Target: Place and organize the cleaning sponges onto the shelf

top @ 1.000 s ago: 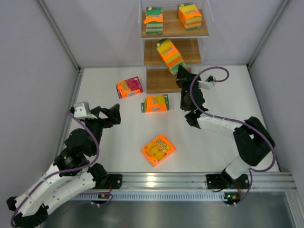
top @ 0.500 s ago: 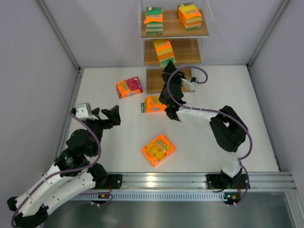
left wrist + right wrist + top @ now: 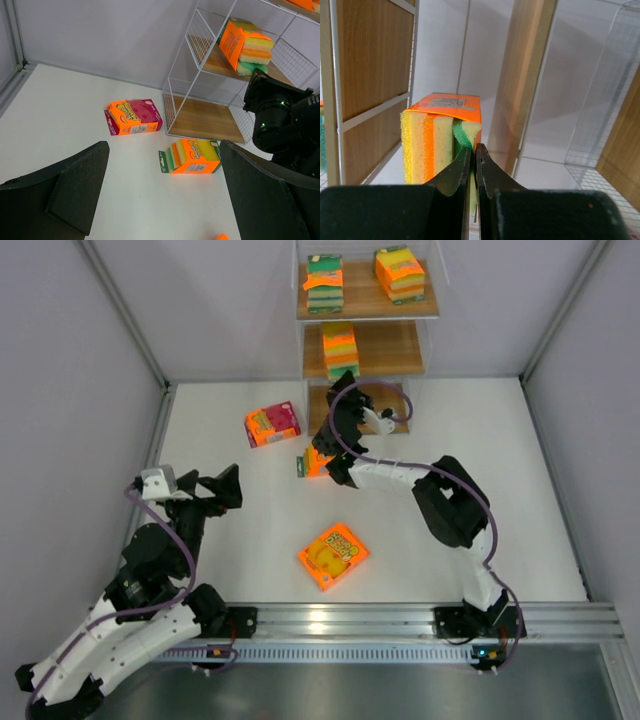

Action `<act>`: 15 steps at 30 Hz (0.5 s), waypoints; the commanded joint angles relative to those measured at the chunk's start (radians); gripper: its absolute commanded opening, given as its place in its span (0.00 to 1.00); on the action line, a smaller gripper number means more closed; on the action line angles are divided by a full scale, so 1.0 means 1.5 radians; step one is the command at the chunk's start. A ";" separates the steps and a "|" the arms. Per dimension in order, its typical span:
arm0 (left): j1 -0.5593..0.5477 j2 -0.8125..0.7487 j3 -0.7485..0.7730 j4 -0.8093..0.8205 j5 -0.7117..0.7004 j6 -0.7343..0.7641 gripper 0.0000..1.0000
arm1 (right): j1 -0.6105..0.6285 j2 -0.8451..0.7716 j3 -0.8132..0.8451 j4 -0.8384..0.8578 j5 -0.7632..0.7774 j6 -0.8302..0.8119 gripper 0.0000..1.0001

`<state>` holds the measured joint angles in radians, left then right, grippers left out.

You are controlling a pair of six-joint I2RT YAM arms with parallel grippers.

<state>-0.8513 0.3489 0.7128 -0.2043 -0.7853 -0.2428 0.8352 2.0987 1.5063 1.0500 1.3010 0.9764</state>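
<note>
My right gripper is shut on nothing and presses against an orange, yellow and green sponge pack that stands upright at the left of the shelf's middle tier. The right wrist view shows the closed fingertips pressing against the pack's green side. Two more packs stand on the top tier. On the table lie a pink-red pack, an orange pack half hidden by the right arm, and a flat orange pack. My left gripper is open and empty, well short of them.
The shelf's bottom board is bare. The right arm's forearm stretches low across the table in front of the shelf. Grey walls close both sides; a metal rail runs along the near edge.
The right arm swung left and pushed the pack from about the middle of the middle tier to the left, and stood it upright. The left arm shifted slightly left.
</note>
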 commanded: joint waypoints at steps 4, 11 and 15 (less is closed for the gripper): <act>0.000 -0.028 0.010 -0.008 -0.012 0.016 0.98 | 0.014 0.035 0.084 -0.078 0.000 0.111 0.08; 0.000 -0.049 0.019 -0.018 -0.014 0.016 0.98 | 0.022 0.077 0.152 -0.122 0.024 0.141 0.09; 0.000 -0.052 0.021 -0.025 -0.015 0.019 0.98 | 0.024 0.091 0.172 -0.117 0.042 0.135 0.09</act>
<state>-0.8513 0.2813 0.7147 -0.2379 -0.8021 -0.2329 0.8486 2.2253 1.7042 0.8680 1.3174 1.1458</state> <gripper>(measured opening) 0.984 0.094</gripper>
